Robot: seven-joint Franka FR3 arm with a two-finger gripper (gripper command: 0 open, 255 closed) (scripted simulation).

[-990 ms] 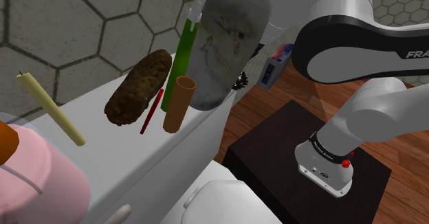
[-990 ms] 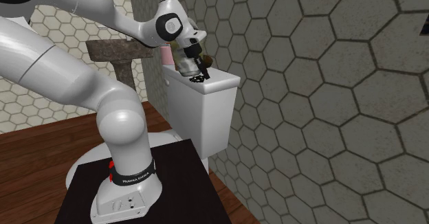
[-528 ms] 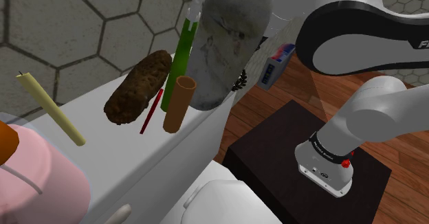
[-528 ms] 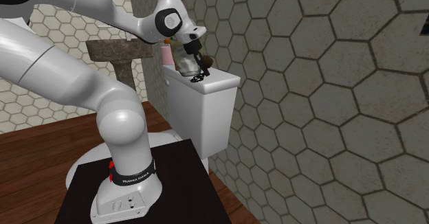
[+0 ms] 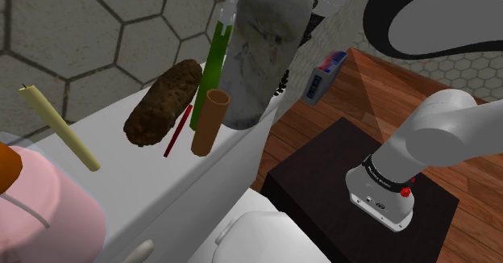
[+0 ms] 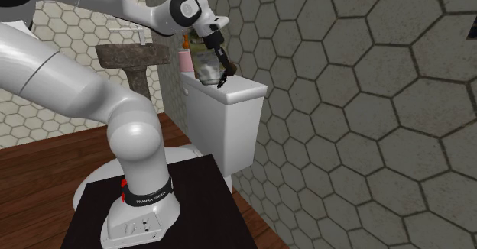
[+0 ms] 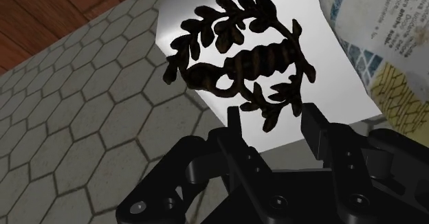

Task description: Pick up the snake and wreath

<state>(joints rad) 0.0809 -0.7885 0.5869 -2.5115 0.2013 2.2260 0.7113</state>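
Note:
The snake and wreath (image 7: pixel 237 58) is a black ring of leaves with a coiled snake across its middle. My gripper (image 7: pixel 271 123) is shut on the ring's lower edge, one black finger on each side. In the second exterior view the wreath (image 6: pixel 222 78) hangs from the gripper (image 6: pixel 218 56) just above the white toilet tank lid (image 6: pixel 241 93). In the shoulder view, a sliver of the wreath (image 5: pixel 282 81) shows behind a tall grey bottle.
On the tank lid stand a tall grey bottle (image 5: pixel 262 52), a green bottle (image 5: pixel 216 60), a brown lumpy loaf (image 5: pixel 161 102), a brown tube (image 5: pixel 208 123), a red stick (image 5: pixel 177 131) and a pale candle (image 5: pixel 60 128). A blue box (image 5: pixel 322 74) lies on the wooden floor.
The gripper has risen from the tank lid, taking the wreath up with it. The arm's upper links have swung higher.

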